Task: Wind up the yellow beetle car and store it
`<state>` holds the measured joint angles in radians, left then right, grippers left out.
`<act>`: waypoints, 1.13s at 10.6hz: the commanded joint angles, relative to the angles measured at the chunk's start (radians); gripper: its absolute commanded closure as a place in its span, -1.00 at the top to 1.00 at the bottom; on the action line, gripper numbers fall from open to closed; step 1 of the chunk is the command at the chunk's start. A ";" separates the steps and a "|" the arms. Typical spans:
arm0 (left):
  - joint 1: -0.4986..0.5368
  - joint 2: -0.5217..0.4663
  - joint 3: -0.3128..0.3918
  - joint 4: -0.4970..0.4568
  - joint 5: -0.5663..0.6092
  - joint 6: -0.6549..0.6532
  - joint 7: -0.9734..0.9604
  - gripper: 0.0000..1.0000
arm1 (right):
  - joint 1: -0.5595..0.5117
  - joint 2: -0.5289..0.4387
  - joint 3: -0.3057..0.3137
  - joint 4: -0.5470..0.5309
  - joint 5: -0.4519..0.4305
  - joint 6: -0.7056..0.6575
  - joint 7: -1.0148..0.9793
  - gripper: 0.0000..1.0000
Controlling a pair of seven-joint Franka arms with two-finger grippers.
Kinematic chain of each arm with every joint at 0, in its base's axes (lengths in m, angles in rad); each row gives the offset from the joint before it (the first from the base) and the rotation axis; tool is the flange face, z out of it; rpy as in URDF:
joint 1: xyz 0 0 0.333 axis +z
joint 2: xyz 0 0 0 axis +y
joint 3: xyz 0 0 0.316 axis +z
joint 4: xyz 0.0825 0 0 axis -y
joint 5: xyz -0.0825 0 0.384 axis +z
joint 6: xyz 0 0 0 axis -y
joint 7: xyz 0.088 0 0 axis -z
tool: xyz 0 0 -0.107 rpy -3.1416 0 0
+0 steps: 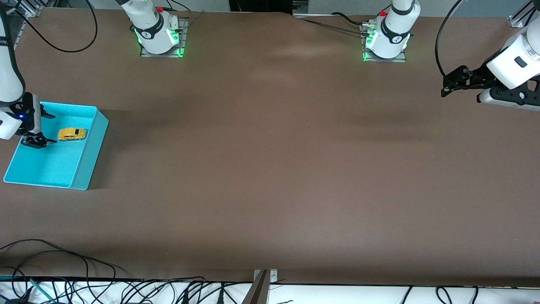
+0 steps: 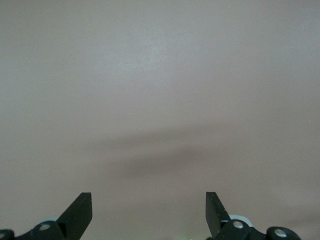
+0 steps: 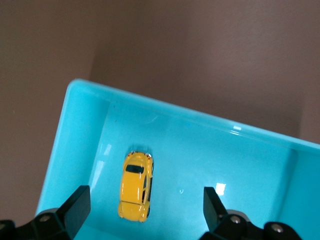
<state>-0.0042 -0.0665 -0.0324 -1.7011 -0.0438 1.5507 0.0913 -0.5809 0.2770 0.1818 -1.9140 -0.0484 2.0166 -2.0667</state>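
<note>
Car is lying on its wheels in the bin at the right arm's end of the table, its long axis running along the table's length. Right gripper is hovering over the bin just beside the car, fingers wide and holding nothing (stowing looks done). Left gripper is waiting over bare table at its own end, fingers wide too.

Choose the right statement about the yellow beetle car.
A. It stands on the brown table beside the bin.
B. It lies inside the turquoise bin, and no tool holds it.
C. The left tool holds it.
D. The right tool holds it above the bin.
B: the yellow beetle car rests on the floor of the turquoise bin, and the right tool stands open over the bin, not touching the car.
</note>
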 commanded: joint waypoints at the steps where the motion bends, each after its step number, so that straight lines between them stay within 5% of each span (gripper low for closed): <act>1: 0.009 -0.007 -0.004 0.012 -0.022 -0.020 0.007 1.00 | 0.073 -0.103 -0.005 -0.007 0.022 -0.065 0.231 1.00; 8: 0.009 -0.006 -0.004 0.012 -0.022 -0.020 0.005 1.00 | 0.300 -0.229 -0.021 0.053 0.062 -0.197 0.946 1.00; 12: 0.009 -0.006 -0.006 0.012 -0.022 -0.020 0.001 1.00 | 0.498 -0.321 -0.100 0.061 0.064 -0.239 1.470 1.00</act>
<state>-0.0041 -0.0665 -0.0325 -1.7011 -0.0440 1.5502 0.0913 -0.1463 -0.0056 0.1241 -1.8527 -0.0004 1.8006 -0.7622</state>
